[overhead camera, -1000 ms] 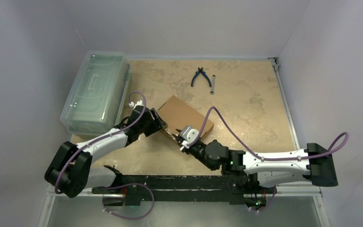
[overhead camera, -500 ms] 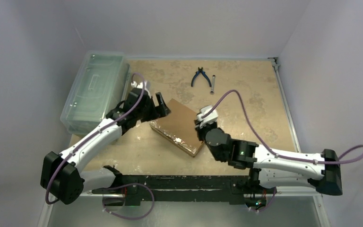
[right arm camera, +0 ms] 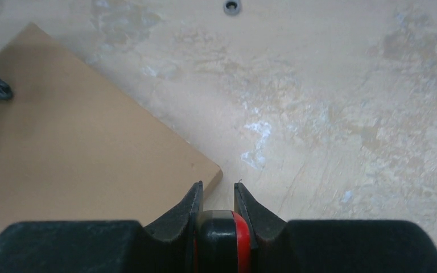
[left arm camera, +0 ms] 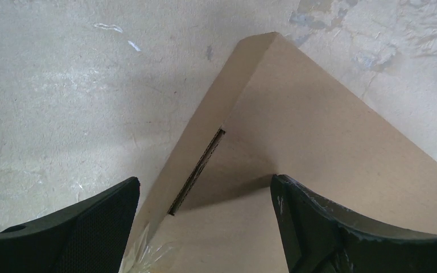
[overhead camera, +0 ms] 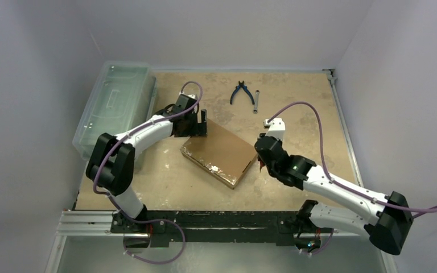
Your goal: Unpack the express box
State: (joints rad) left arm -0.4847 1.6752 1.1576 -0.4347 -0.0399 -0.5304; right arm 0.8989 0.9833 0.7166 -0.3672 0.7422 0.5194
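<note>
The express box (overhead camera: 219, 152), a flat brown cardboard mailer, lies shut on the table near the middle. My left gripper (overhead camera: 201, 124) is at its far corner. In the left wrist view this gripper (left arm camera: 205, 185) is open and straddles the box (left arm camera: 318, 142) just above its side slot, holding nothing. My right gripper (overhead camera: 259, 161) hangs at the box's right corner. In the right wrist view it (right arm camera: 218, 186) is shut on a black and red object (right arm camera: 222, 227), with the box corner (right arm camera: 205, 168) just ahead of the fingertips.
A large clear plastic lidded bin (overhead camera: 116, 108) stands at the left edge. Blue-handled pliers (overhead camera: 240, 92) and a small wrench (overhead camera: 256, 104) lie at the back. Clear tape (overhead camera: 213, 168) runs along the box's near edge. White walls close in the table.
The box has stayed lying flat. My left gripper opened and moved to the far corner. The right arm swung to the box's right corner.
</note>
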